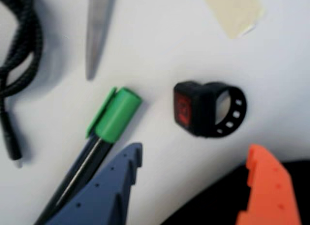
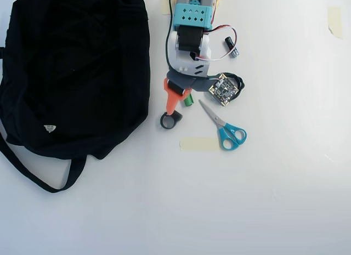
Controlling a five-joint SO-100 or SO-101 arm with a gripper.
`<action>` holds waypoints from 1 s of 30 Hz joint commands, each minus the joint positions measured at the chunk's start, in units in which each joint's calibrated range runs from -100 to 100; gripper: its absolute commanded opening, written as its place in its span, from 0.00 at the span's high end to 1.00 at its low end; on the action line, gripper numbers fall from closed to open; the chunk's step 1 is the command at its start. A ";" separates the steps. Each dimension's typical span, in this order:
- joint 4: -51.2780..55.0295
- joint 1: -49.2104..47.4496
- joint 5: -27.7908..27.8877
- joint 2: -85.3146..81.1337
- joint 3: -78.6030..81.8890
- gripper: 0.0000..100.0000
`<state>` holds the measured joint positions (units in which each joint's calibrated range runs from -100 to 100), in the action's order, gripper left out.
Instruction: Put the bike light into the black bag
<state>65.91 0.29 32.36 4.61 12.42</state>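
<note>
Barely started: bike light [image 1: 209,109] lies on white table [image 1: 169,41], beside green marker [image 1: 114,116], just short of claw [image 1: 193,172]. Claw spread wide, holding nothing. Black bag [image 2: 71,68] close by at overhead left. Grasp, carry, drop all remain.

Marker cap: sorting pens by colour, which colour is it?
Green; the marker cap shows best in the wrist view.
</note>
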 commanded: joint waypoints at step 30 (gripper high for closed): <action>7.13 -0.37 4.19 13.98 -20.42 0.84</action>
<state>73.47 0.37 36.26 18.64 -5.03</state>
